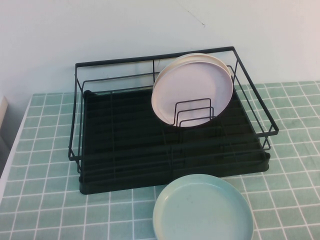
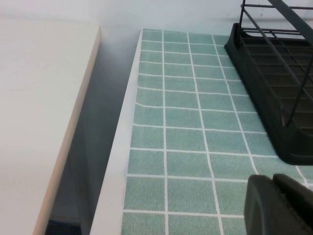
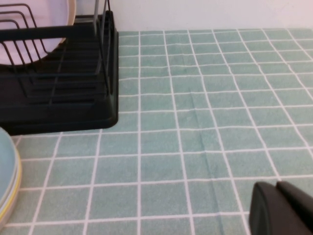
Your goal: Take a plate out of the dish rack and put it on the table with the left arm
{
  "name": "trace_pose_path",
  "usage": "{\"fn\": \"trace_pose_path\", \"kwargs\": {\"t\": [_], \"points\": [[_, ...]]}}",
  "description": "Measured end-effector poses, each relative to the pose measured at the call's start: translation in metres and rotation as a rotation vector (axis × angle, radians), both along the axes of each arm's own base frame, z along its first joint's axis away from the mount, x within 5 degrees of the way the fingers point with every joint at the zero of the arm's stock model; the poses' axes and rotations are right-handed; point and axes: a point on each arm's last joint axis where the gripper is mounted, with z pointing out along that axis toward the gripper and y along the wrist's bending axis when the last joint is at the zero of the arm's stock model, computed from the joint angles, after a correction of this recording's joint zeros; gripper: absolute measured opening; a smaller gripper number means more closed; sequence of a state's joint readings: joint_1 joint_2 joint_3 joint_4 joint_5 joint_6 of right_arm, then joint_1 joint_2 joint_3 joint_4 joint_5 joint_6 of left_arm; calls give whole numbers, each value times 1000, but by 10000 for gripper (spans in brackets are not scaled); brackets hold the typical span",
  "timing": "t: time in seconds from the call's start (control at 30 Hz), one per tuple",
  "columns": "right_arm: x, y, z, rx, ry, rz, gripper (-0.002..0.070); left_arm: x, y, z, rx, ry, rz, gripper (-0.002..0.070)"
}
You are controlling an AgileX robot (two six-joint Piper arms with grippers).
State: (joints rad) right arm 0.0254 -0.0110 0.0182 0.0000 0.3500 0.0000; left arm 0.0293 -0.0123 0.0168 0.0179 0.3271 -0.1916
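Pale green tiled table (image 1: 45, 150), white wall behind.

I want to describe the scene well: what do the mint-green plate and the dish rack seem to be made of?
The plate: probably matte plastic or melamine, dull with faint speckles. The dish rack: thin black wire, likely coated metal, on a slatted, plastic-looking tray.

High view overlooks dish rack (image 1: 170, 130), wrist views low, sharing it.

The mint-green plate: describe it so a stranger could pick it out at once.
Find the large black wire dish rack on the green-tiled table. Just in front of its right half lies the round pale mint-green plate, flat on a yellow-rimmed plate. The pale pink plate stands upright inside the rack.
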Motion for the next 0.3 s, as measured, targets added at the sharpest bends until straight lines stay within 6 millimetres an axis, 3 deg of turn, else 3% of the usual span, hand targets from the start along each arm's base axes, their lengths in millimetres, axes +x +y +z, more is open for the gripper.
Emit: {"fn": "trace_pose_path", "kwargs": {"t": [0.3], "points": [[0, -2, 0, 0, 0, -29, -2, 0, 0, 0, -4, 2, 0, -2]]}}
